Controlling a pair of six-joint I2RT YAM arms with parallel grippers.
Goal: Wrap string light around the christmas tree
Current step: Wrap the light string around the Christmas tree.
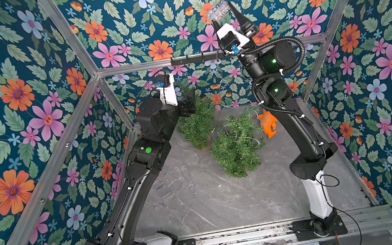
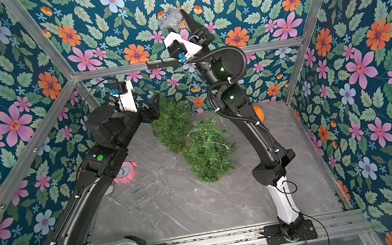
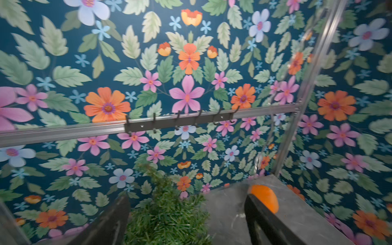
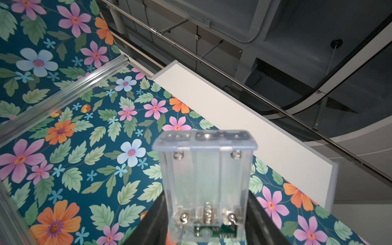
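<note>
The christmas tree shows in both top views as two bushy green masses: one (image 1: 196, 123) at the back and one (image 1: 236, 148) lying toward the middle of the table. My left gripper (image 1: 188, 104) is open at the back mass's top, with green needles (image 3: 167, 214) between its spread fingers. My right gripper (image 1: 227, 15) is raised high near the back wall and shut on the string light's clear, empty battery box (image 4: 203, 180). Thin string light wire (image 2: 151, 183) lies in loose loops on the grey table, and some (image 1: 255, 140) lies on the lying mass.
An orange toy (image 1: 268, 123) lies at the back right behind my right arm. A pink alarm clock (image 2: 125, 171) sits beside my left arm. A black hook rack (image 1: 195, 59) hangs on the back frame rail. Aluminium frame posts and floral walls enclose the table.
</note>
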